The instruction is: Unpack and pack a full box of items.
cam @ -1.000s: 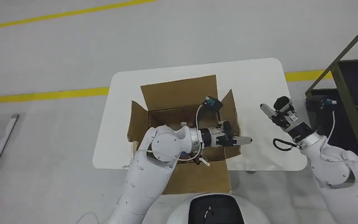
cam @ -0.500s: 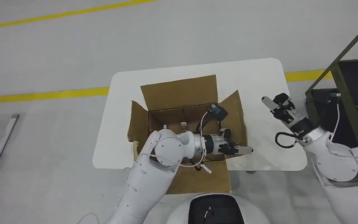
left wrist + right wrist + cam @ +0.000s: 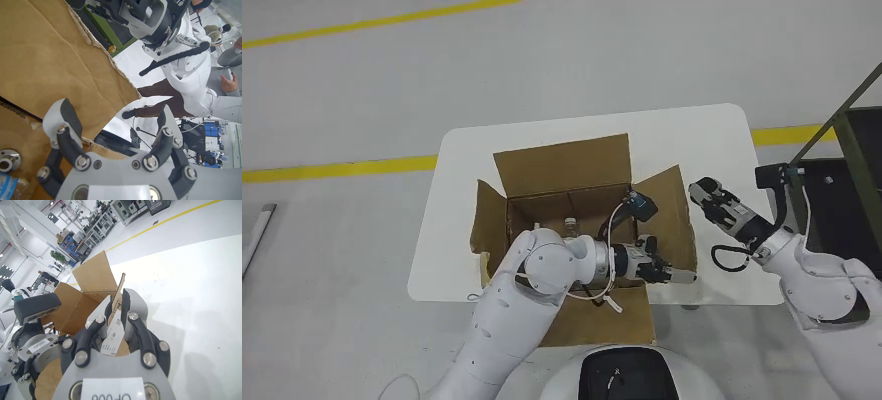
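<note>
- The cardboard box (image 3: 562, 165) sits open in the middle of the white bench (image 3: 477, 160), mouth upward, all four flaps folded out.
- The right claw (image 3: 117, 299) is narrowed on the free edge of the side flap (image 3: 677, 215), a pad to each side; it is still closing and does not pinch the board yet.
- The left claw (image 3: 115, 118) is spread wide and holds nothing. It hangs at the same flap, with one finger against the inner face.
- The flap's long axis runs along the box's right wall, from the robot's side toward the far side. Its free edge points outward and up.
- Corrugated board is likely light and stiff but hinges easily at the crease. A grip near the middle of the free edge should swing it without tearing the ragged corner.
- A plastic bottle (image 3: 11, 186) and a metal fitting (image 3: 8, 161) lie inside. The bottle is probably light and slippery, best taken across its body.
</note>
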Motion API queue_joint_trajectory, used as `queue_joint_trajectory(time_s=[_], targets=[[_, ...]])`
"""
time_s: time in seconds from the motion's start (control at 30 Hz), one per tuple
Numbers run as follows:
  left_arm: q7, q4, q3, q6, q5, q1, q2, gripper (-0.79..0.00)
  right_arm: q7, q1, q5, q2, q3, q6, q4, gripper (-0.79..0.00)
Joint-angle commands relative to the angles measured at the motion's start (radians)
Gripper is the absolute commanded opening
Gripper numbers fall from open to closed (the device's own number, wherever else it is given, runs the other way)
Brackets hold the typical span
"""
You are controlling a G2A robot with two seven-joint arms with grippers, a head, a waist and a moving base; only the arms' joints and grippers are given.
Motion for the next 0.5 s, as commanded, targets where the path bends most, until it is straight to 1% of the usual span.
queue_joint_trajectory(time_s=[0.0, 0.13, 0.2, 0.3, 0.4, 0.47], targets=[[0.001, 0.003, 0.001, -0.001, -0.003, -0.003, 0.001, 0.000, 0.015, 0.005, -0.004, 0.001, -0.005, -0.002, 0.009, -0.536], [0.001, 0.008, 0.003, -0.005, -0.003, -0.010, 0.004, 0.000, 0.029, 0.017, 0.002, 0.001, -0.018, -0.009, 0.029, -0.548], [0.014, 0.007, -0.001, -0.005, -0.003, -0.013, 0.005, 0.000, 0.034, 0.021, 0.013, 0.001, -0.021, -0.011, 0.036, -0.520], [0.016, 0.011, -0.001, -0.002, -0.005, -0.016, 0.007, 0.000, 0.053, 0.024, 0.006, 0.003, -0.017, -0.015, 0.049, -0.533], [0.019, 0.013, -0.002, -0.001, -0.002, -0.017, 0.010, 0.000, 0.065, 0.032, 0.008, 0.005, -0.013, -0.020, 0.064, -0.566], [0.028, 0.011, -0.007, 0.001, 0.003, -0.019, 0.012, 0.000, 0.069, 0.035, 0.008, 0.006, -0.012, -0.022, 0.068, -0.659]])
